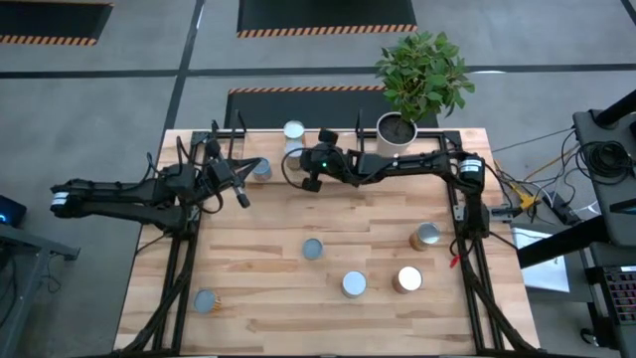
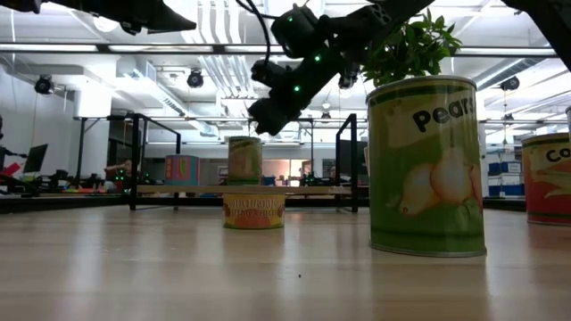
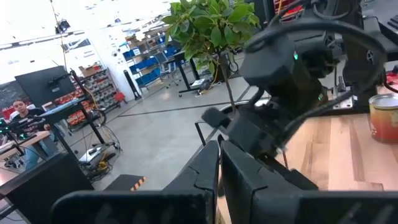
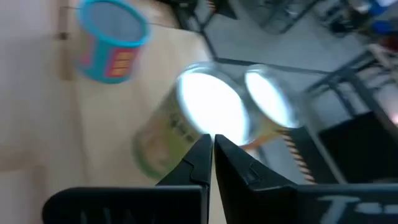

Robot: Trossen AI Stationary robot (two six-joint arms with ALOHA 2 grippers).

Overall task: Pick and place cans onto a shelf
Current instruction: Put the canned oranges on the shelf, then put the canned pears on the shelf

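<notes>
High view: about three silver-topped tins (image 1: 294,130) on the black-rod shelf with wooden board (image 1: 338,141) along the bench (image 1: 278,298) far edge; five more loose tins (image 1: 355,284) sit mid-bench and near its edges. Right hand (image 1: 310,182) fingers pressed together, empty, by the shelf. Left hand (image 1: 244,201) likewise shut, empty. Roughly a third done

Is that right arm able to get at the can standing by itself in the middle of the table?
Probably yes. The middle can stands alone on bare wood with nothing around it, and the right gripper, jaws shut and empty, hangs just beyond it near the shelf.
</notes>
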